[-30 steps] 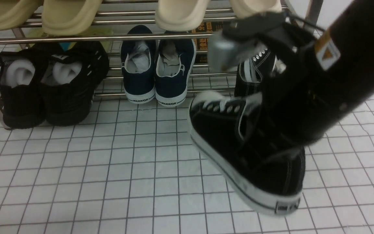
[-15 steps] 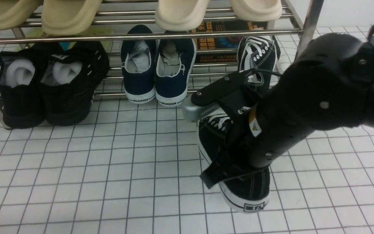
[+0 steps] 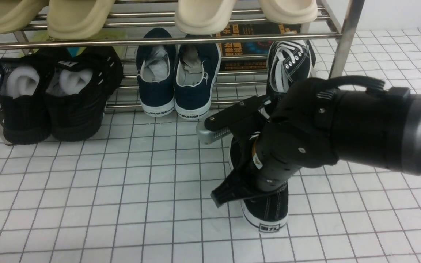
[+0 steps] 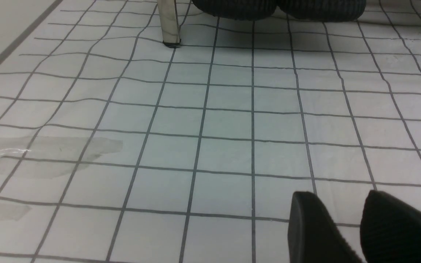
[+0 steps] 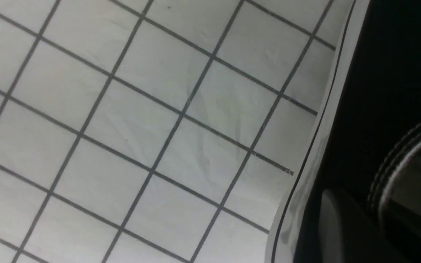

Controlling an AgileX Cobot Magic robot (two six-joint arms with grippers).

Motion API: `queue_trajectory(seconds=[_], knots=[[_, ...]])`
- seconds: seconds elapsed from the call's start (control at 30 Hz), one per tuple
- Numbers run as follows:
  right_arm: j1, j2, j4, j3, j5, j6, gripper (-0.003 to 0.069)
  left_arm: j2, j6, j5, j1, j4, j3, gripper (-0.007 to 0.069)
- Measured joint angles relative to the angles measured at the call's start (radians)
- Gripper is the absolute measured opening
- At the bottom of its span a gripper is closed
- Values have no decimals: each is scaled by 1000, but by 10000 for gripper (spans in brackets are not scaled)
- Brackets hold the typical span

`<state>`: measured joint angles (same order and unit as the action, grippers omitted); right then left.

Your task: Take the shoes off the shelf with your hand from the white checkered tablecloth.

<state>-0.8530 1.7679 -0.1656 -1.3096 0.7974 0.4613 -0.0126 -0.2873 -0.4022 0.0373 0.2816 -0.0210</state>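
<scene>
Hovering low over the white checkered tablecloth [image 4: 210,120], the left gripper [image 4: 342,208] stands parted and empty. Ahead, the right gripper [image 3: 236,189] sits at the collar of one black sneaker [image 3: 266,215] standing on the cloth; whether it grips is unclear. Beyond, the other sneaker [image 3: 289,60] rests on the lowest bars of the shelf [image 3: 342,44].

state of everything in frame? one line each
near sneaker: off the shelf, standing on the tablecloth
second sneaker: on the shelf's lower tier
right hand: at the near sneaker's collar, grip hidden
left hand: open, empty
navy pair: on lower tier
black mesh pair: on lower tier
beige slippers: on upper tier
</scene>
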Motion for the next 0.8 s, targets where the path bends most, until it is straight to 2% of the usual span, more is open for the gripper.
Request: queue_trajectory(seconds=[0.07,0.13,0.17,0.2,0.27,0.37,0.43,0.6,0.8], knots=[[0,1,8,-1,0,-2,123,0,0,0,0,0,0,240],[0,1,23,-27,20,-35,227,0,0,0,0,0,0,240],[0,1,23,-31,24,-38,236,0,0,0,0,0,0,240],[2,1,21,-64,62,-63,293,0,0,0,0,0,0,240],[11,1,12,-126,119,-86,361,0,0,0,0,0,0,240],[53,0,-42,-223,158,-92,421,0,0,0,0,0,0,240],[75,0,-60,-246,157,-92,428,0,0,0,0,0,0,240],[213,8,-97,-289,43,-59,435,0,0,0,0,0,0,240],[294,70,-103,-290,-88,-56,435,0,0,0,0,0,0,240]])
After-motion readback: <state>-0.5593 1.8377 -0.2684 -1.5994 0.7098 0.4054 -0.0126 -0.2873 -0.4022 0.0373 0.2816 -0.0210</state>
